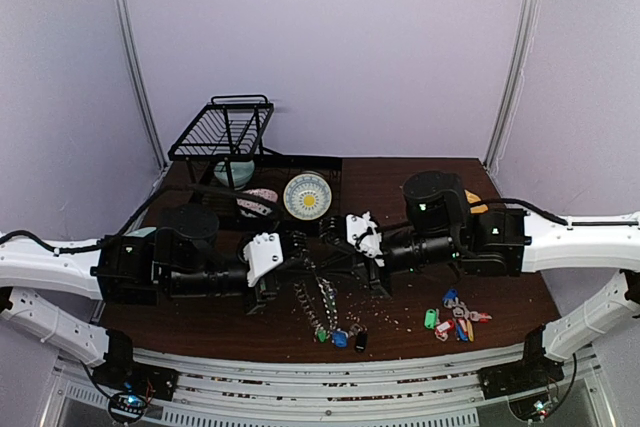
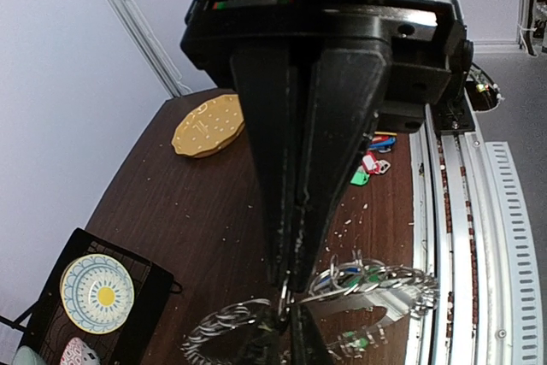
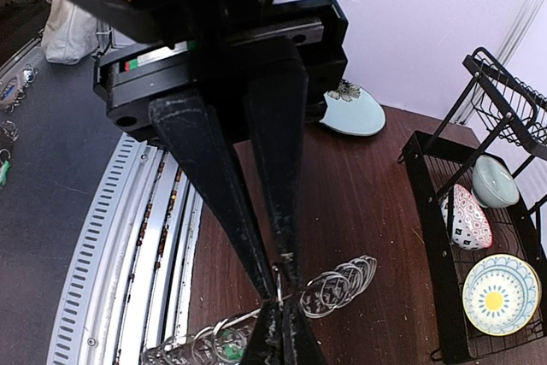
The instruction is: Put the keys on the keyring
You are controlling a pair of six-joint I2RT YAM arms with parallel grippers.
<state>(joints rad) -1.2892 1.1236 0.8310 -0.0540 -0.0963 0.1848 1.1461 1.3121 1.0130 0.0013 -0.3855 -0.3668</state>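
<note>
The left end effector (image 2: 289,290) is gripping with its jaws almost fully together, pinching one silver loop of the keyring (image 1: 318,302) at the fingertips. The right end effector (image 3: 278,284) is clamping fully closed on another silver loop of the same keyring. Both end effectors are working close together above the middle of the desk (image 1: 380,177), the left one reaching in from 9 o'clock and the right one from 3 o'clock.

The keyring is hanging from the two sets of fingertips. Its string of silver loops is trailing toward 6 o'clock, where its blue and green tags (image 1: 341,339) are resting near the front edge of the desk.

A cluster of coloured tags (image 1: 456,319) is lying at 4 o'clock, well apart from the keyring; whether the keys are lying among them cannot be told. A yellow-patterned plate (image 1: 307,195) is lying in the black dish rack (image 1: 232,132) at 11 o'clock.
</note>
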